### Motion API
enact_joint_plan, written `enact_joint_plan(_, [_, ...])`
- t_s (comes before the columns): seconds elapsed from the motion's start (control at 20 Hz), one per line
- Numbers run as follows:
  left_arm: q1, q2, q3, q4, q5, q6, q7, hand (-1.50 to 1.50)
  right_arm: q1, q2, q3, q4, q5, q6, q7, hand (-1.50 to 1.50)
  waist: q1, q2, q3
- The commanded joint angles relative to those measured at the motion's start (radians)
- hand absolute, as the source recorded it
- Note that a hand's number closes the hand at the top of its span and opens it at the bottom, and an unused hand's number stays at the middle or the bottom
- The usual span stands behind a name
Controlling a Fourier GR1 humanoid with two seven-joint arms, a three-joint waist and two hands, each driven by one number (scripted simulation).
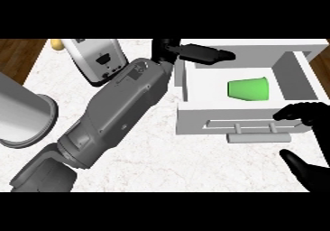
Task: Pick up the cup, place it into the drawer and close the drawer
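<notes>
A green cup lies inside the open white drawer, toward its right half, with no hand touching it. My left hand reaches over the drawer's back left corner with its fingers straight and nothing in them; its grey forearm crosses the counter from the lower left. My right hand is at the drawer's front right corner. Its fingers rest on the front panel's top edge just above the bar handle, and its thumb sticks out below, apart from the handle.
A large grey cylindrical pot stands at the left edge. A white appliance sits at the back left, beside my left forearm, with a small yellow object behind it. Marble counter stretches in front of the drawer.
</notes>
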Motion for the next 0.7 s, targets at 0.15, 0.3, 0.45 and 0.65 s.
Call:
enact_joint_plan(0.15, [0.159,0.117,0.047,-0.221,0.024,0.027,0.048,-1.5,0.065,-0.101,0.001,-0.006,0.111,0.107,-0.04,1.5,0.042,-0.011,0.0])
enact_joint_plan(0.3, [0.257,0.201,0.05,-0.337,0.025,0.024,0.103,-1.5,0.088,-0.1,0.033,-0.086,0.162,0.091,-0.005,1.5,0.039,-0.012,-0.001])
enact_joint_plan(0.45, [0.403,0.246,0.015,-0.524,0.021,0.051,0.137,-1.5,0.12,-0.099,0.069,-0.062,0.243,0.1,-0.025,1.5,0.058,-0.018,0.0])
enact_joint_plan(0.65, [0.549,0.364,0.061,-0.645,0.034,-0.004,0.148,-1.5,0.053,-0.072,0.119,0.038,0.366,0.06,-0.032,1.5,0.054,-0.005,0.0])
